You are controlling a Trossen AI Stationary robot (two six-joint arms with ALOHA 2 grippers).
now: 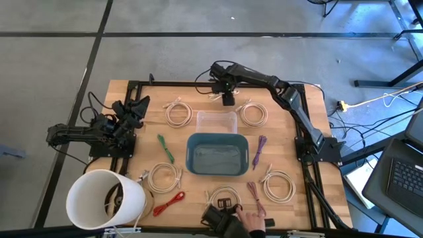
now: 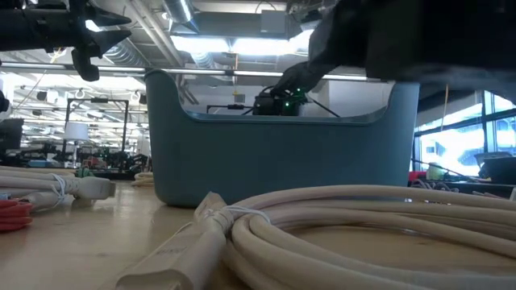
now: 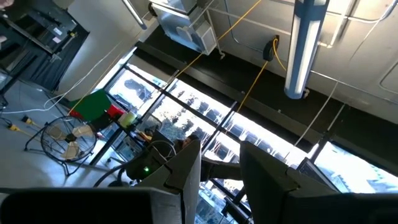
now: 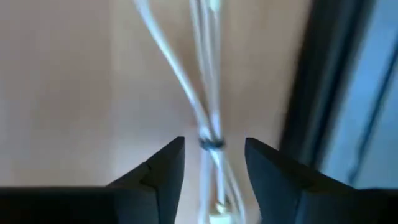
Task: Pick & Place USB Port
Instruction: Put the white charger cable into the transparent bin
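Right gripper point(image 1: 227, 99): at far edge, fingers apart over a white cable point(image 4: 208, 140), gripping nothing.
Left gripper point(image 1: 137, 108): near left edge, fingers apart, empty.
Bin point(image 1: 217, 155): mid-table.

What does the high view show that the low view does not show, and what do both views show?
Only the high view shows the white bucket, the clear tray, the green cable, and a person's hand at the near edge. Only the low view shows the room's ceiling lights. Both show the blue bin and coiled white cables.
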